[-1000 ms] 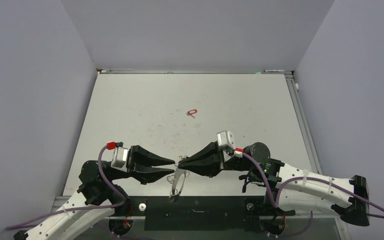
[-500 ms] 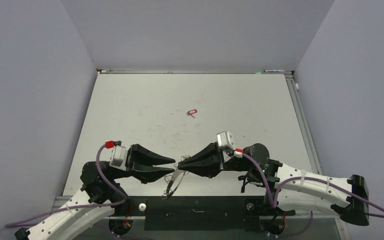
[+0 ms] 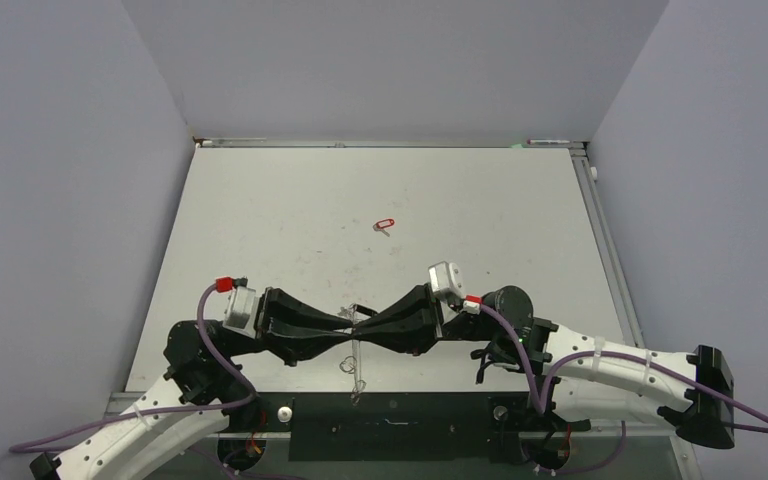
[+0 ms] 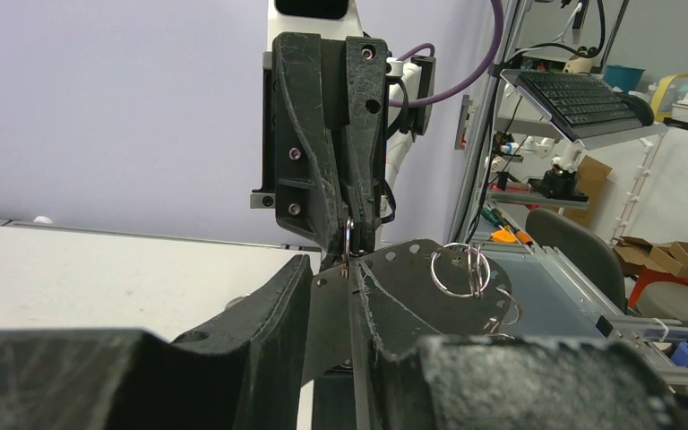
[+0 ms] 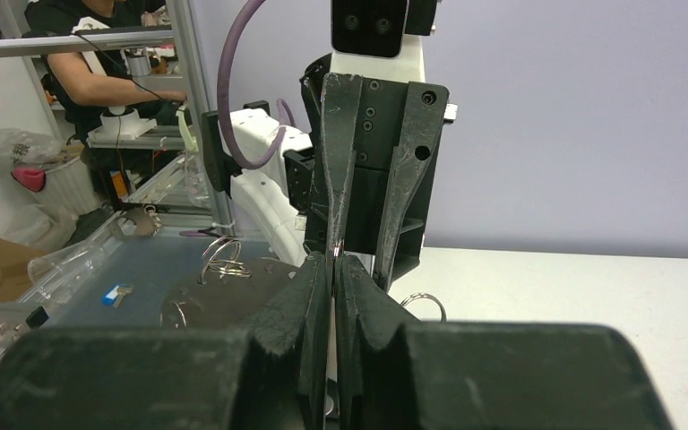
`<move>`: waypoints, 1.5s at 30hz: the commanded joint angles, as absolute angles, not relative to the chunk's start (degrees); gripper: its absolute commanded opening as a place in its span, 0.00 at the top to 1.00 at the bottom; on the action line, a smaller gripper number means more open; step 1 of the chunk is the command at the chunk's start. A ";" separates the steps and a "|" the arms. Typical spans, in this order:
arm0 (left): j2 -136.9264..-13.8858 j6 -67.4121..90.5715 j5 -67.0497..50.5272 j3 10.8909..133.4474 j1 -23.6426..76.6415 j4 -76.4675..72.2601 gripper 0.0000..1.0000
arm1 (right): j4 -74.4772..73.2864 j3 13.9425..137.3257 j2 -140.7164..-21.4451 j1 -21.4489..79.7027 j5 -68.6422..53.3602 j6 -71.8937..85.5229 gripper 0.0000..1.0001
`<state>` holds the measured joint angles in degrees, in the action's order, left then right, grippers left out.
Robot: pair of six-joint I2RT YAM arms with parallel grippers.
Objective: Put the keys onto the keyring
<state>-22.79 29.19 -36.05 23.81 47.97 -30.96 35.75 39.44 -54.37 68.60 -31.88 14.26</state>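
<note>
The keyring (image 3: pixel 356 362), a flat hoop with wire loops on its rim, hangs on edge between the two grippers above the table's near edge. My right gripper (image 3: pixel 361 326) is shut on a wire loop at the hoop's top. My left gripper (image 3: pixel 346 327) faces it tip to tip and is closing onto the hoop. In the left wrist view the hoop (image 4: pixel 405 279) looks dark and fills the gap in the left gripper (image 4: pixel 331 288). The right gripper (image 5: pixel 334 262) shows its jaws almost touching. The red-tagged key (image 3: pixel 384 224) lies alone at mid table. The plain dark grey key is not visible.
The grey table (image 3: pixel 260 220) has walls on the left, right and back. A black base strip (image 3: pixel 390 425) runs along the near edge under the hanging hoop. Benches and clutter stand beyond the table in both wrist views.
My left gripper has narrowed its jaws onto the hoop. The hoop now hangs straighter and has shifted slightly right.
</note>
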 commanded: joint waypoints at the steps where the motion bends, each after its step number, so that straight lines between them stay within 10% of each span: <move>1: -23.88 31.11 -35.32 24.26 48.21 -32.61 0.82 | 43.94 39.91 -54.67 68.37 -33.13 15.00 0.95; 17: -19.52 26.75 -27.96 23.42 48.22 -28.91 1.00 | 46.06 39.26 -56.76 68.36 -32.99 16.79 0.95; 32: -15.75 20.00 -23.65 26.90 48.21 -17.11 1.00 | 35.88 41.86 -52.84 68.29 -26.04 12.65 0.40; 45: -14.82 5.10 -15.83 33.56 48.19 2.85 1.00 | 12.36 52.32 -57.29 66.95 26.04 11.85 0.39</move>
<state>-15.77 11.73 -19.66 29.85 48.27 -3.40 22.63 45.39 -52.97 68.18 3.29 10.52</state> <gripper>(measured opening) 0.003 0.613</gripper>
